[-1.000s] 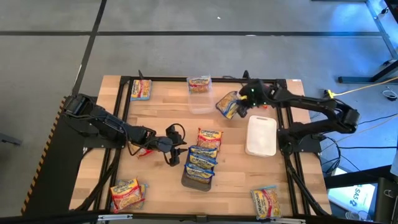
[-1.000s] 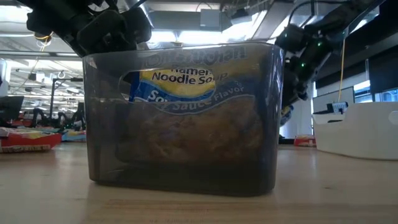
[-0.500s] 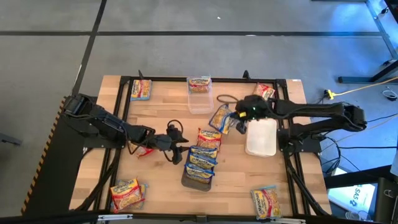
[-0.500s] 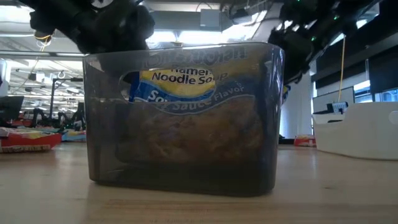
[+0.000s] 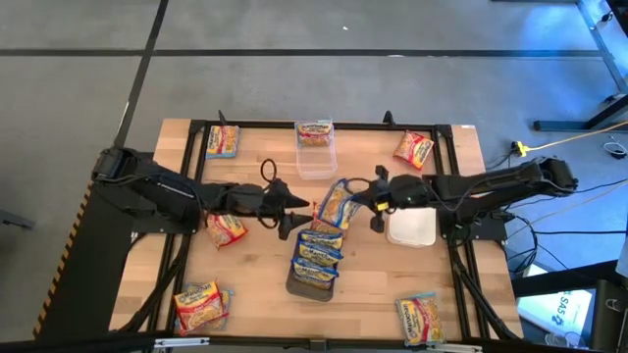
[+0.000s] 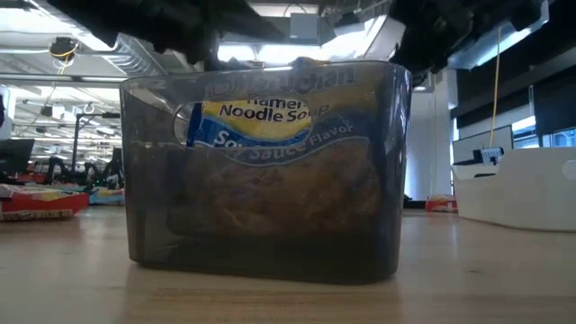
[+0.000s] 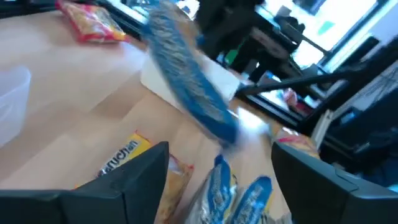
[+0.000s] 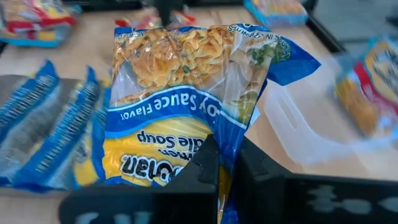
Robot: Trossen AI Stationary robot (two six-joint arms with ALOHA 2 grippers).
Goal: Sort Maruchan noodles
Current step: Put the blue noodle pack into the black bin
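My right gripper (image 5: 365,201) is shut on a blue Maruchan noodle packet (image 8: 193,93), held just beyond the far end of the dark grey tray (image 5: 312,284). Several blue packets (image 5: 316,253) stand on edge in that tray. My left gripper (image 5: 294,218) hovers open left of the held packet (image 7: 186,74), touching nothing. Loose packets lie flat on the table: a red one (image 5: 226,228) under the left arm, others at the far left (image 5: 223,142), far right (image 5: 413,149), near left (image 5: 201,304) and near right (image 5: 419,319). One more packet (image 5: 314,132) sits in the clear tub. My right gripper pinches the packet's end edge (image 8: 219,148), on the yellow label side, between its two fingers. The fingers come from the table's right, slanting a little downward. The packet is lifted clear and stretches away from the fingers toward the table's left.
A white tray (image 5: 412,227) lies under the right arm, right of the dark tray. The clear tub (image 5: 316,162) stands at the far middle. A black frame (image 5: 196,127) runs round the wooden top. The low view shows the dark tray's wall (image 6: 261,243) close up.
My right gripper has carried the blue packet from beside the clear tub toward the near and left, to just beyond the dark tray's far end. My left gripper has risen and swung toward the far edge, uncovering the red packet on the table.
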